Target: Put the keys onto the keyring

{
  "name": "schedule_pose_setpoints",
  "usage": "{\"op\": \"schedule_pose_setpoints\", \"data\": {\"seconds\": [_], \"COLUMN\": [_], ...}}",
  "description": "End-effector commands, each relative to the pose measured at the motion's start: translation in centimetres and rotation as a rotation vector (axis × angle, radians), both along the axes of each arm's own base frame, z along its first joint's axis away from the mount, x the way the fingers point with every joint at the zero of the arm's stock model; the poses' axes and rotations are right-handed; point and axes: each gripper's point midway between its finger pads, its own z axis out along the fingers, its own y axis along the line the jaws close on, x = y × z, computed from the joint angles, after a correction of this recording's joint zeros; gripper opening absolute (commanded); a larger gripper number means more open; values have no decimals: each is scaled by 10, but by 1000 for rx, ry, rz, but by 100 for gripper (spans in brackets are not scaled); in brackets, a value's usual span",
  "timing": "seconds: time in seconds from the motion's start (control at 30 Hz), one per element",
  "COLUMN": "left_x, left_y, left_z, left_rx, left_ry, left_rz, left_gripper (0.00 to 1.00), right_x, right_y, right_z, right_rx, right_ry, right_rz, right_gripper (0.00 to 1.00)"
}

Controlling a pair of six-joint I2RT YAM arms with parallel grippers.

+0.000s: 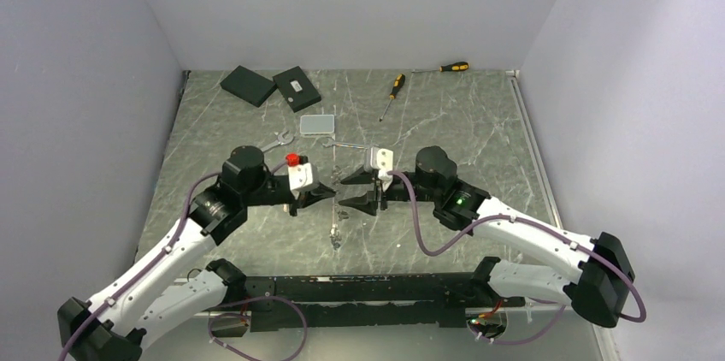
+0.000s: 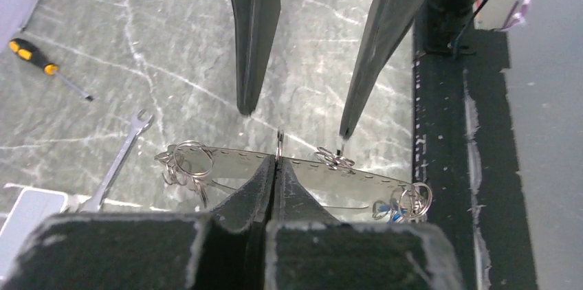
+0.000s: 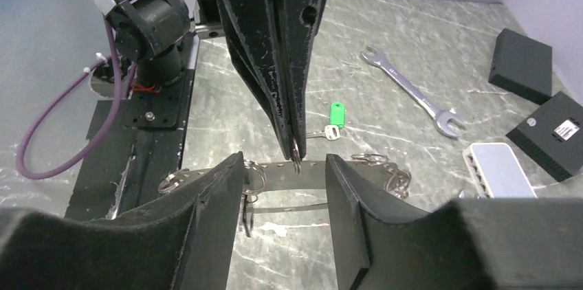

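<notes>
The keyring [image 2: 227,161] shows as a thin silvery loop with small holes, carrying several small split rings [image 2: 194,158]. It is held well above the table between the arms [image 1: 339,216]. My left gripper [image 2: 277,161] is shut on its top edge, where one small ring [image 2: 280,140] stands up; the shut tips also show in the right wrist view [image 3: 295,147]. A blue-tagged key [image 2: 397,213] hangs at the loop's right end. A green-tagged key [image 3: 335,114] lies on the table behind. My right gripper [image 3: 283,166] is open, and its fingers [image 3: 206,221] point at the loop.
Two wrenches [image 1: 275,142] [image 1: 346,146] lie behind the grippers, one also in the right wrist view [image 3: 412,91]. Screwdrivers [image 1: 393,87] [image 1: 453,66], two black boxes [image 1: 249,85] [image 1: 297,87] and a white box [image 1: 316,125] are at the back. The black base rail [image 1: 359,288] is at the near edge.
</notes>
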Motion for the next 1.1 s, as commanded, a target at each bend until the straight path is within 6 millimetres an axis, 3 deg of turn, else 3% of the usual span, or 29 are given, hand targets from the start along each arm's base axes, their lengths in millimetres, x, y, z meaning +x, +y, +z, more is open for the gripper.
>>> {"op": "schedule_pose_setpoints", "data": {"seconds": [0.0, 0.3, 0.7, 0.9, 1.07], "left_x": [13, 0, -13, -25, -26], "left_y": [7, 18, 11, 9, 9], "left_z": [18, 16, 15, 7, 9], "left_rx": [-50, -21, 1, 21, -2], "left_ry": [-224, -597, -659, -789, -824], "left_rz": [67, -31, -171, -299, -292], "left_gripper": [0, 0, 0, 0, 0], "right_x": [-1, 4, 16, 20, 21], "right_y": [-3, -21, -21, -25, -26], "right_z": [20, 6, -6, -4, -7], "right_rx": [36, 54, 9, 18, 14], "right_ry": [-21, -89, -139, -171, -182], "right_rz": [-20, -102, -145, -179, -193], "right_gripper": [52, 55, 54, 54, 54]}}
